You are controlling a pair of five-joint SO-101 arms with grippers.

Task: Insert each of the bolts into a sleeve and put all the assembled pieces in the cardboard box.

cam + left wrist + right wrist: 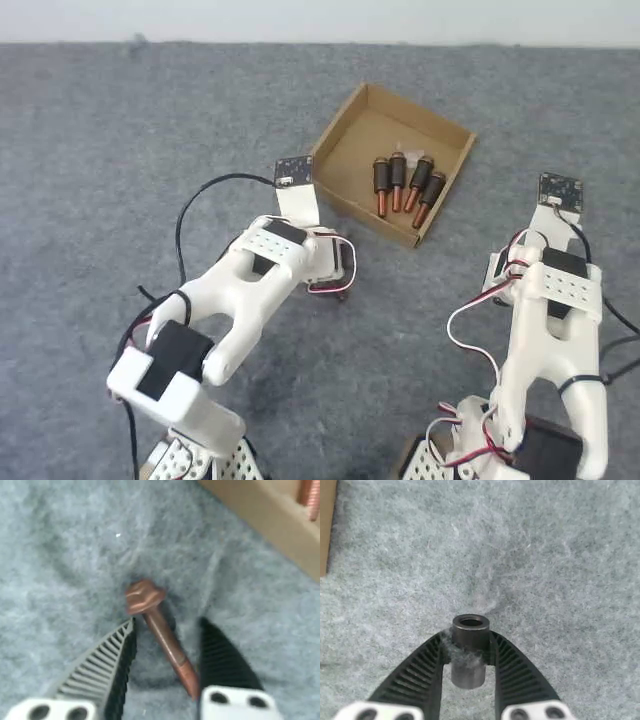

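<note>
Bolt (159, 630): copper-coloured, hex head, lying on the grey table (110, 150) just outside the cardboard box (365, 205), near its wall.
Left tool (166, 623): spread apart, straddling the bolt's shank, not closed on it.
Sleeve (470, 652): black, upright, outside the cardboard box and near it.
Right tool (469, 637): closed on the sleeve, pressed against both its sides.
Assembled pieces (405, 187): four, side by side inside the cardboard box.
</note>
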